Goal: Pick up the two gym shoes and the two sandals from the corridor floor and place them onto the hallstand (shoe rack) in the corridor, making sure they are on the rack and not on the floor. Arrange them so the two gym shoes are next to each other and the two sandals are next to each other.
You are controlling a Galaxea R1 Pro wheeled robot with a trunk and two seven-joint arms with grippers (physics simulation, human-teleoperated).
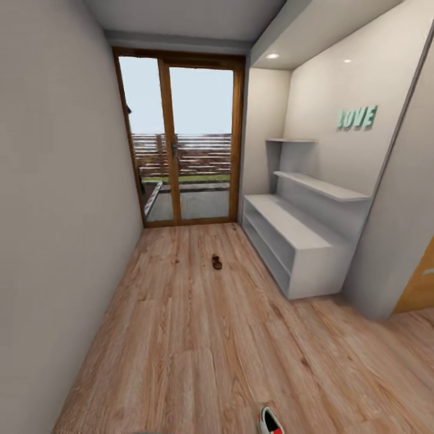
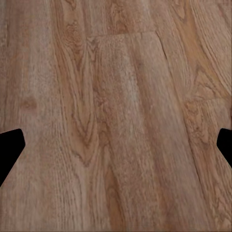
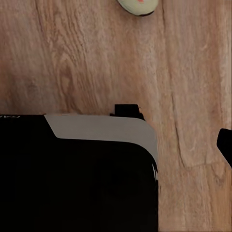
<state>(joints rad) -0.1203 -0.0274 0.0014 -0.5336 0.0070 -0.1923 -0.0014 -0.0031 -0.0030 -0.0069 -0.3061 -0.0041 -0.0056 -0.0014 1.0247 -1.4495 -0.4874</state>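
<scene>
One dark brown sandal (image 1: 217, 262) lies alone on the wood-plank corridor floor (image 1: 181, 337), mid-corridor, left of the hallstand (image 1: 301, 241). The hallstand is pale grey-white with stepped upper shelves and teal LOVE letters (image 1: 357, 117); its shelves look bare. One gym shoe (image 1: 270, 422), white with red and green, pokes in at the head view's bottom edge. In the right wrist view a pale shoe toe (image 3: 137, 5) shows on the floor. My left gripper (image 2: 116, 145) is open above bare planks. My right gripper (image 3: 116, 145) looks open; one fingertip (image 3: 225, 144) shows, the other is lost against my dark base.
A glass double door with a wooden frame (image 1: 181, 138) closes the corridor's far end. A plain wall (image 1: 54, 229) runs along the left. At the right, an orange-brown door (image 1: 419, 283) stands past the hallstand's side wall. My black and grey base (image 3: 72, 169) sits under the right gripper.
</scene>
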